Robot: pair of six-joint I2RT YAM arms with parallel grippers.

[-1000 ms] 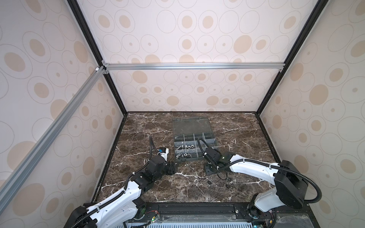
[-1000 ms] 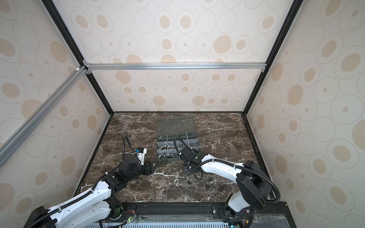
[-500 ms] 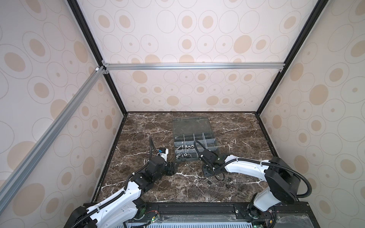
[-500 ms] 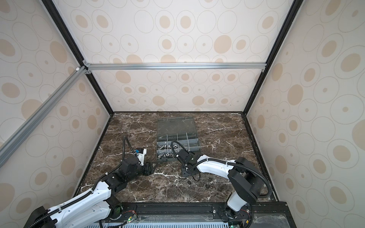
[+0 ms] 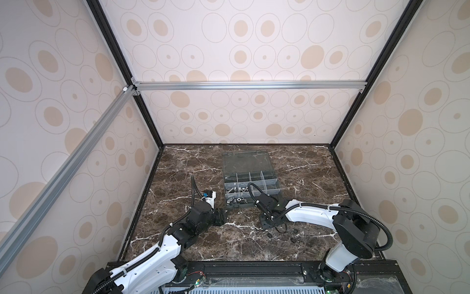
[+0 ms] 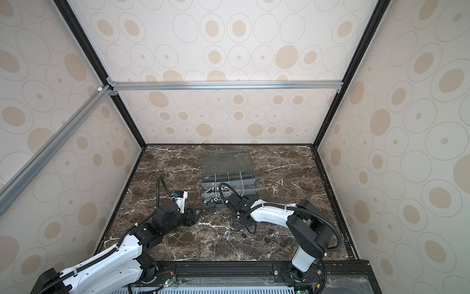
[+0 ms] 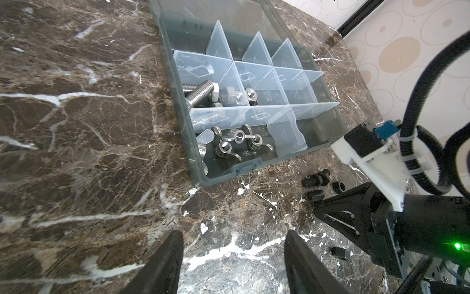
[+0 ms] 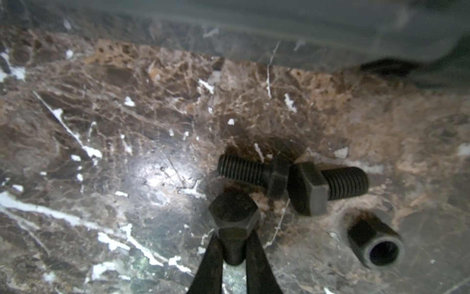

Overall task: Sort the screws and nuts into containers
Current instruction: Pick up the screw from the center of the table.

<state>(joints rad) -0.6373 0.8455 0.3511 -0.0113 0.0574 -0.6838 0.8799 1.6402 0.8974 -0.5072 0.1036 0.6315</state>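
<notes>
A brown marble worktop is carrying a smoky-grey translucent plastic organiser box mid-width. Two black hex-head screws and a black hex nut are lying between it and the front edge.

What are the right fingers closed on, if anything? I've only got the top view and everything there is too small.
Observer: The right wrist view shows the right gripper shut on a black screw, with its fingers pinching the shank under the hex head.
Operator: Any loose parts near it?
Observer: Two other black screws lie head to head on the marble table just past it, with a black nut nearby.
Operator: What's in the box?
Observer: In the left wrist view, silver wing nuts sit in a corner compartment of the organiser box, and silver screws are in the one next to it.
</notes>
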